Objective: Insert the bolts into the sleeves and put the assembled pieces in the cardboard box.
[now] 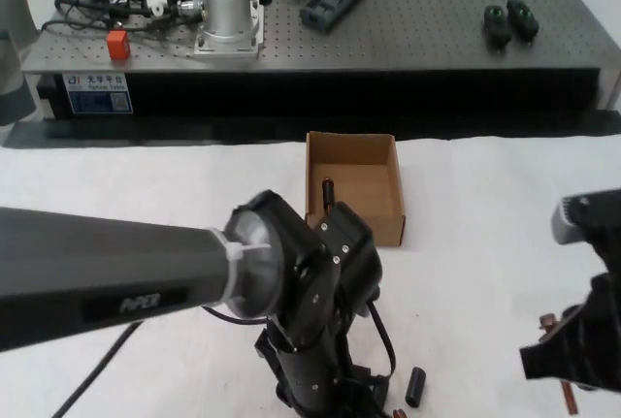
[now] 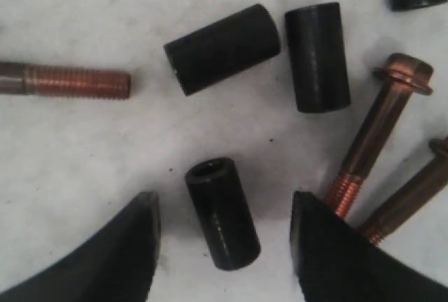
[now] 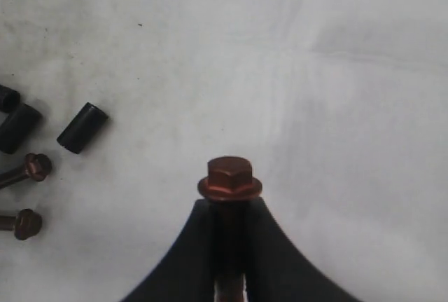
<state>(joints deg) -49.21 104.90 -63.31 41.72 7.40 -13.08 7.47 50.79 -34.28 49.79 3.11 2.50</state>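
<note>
Left gripper [image 2: 224,204] spread wide around a black cylindrical sleeve [image 2: 222,214]; right gripper [image 3: 229,207] clamped on a copper-coloured hex-head bolt [image 3: 229,179].
The sleeve lies on the white cloth [image 2: 70,162], long axis roughly along the fingers, bore facing away from the wrist. The bolt's shank runs between the fingers, head outward. The brown cardboard box [image 1: 383,229] sits mid-frame in the high view.

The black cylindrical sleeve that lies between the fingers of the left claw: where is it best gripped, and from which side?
Grip the black cylindrical sleeve across its middle, coming straight down from above. It lies flat on the white cloth, its long axis running along the gap of the open left claw, so the fingers would likely close on its curved sides.
</note>
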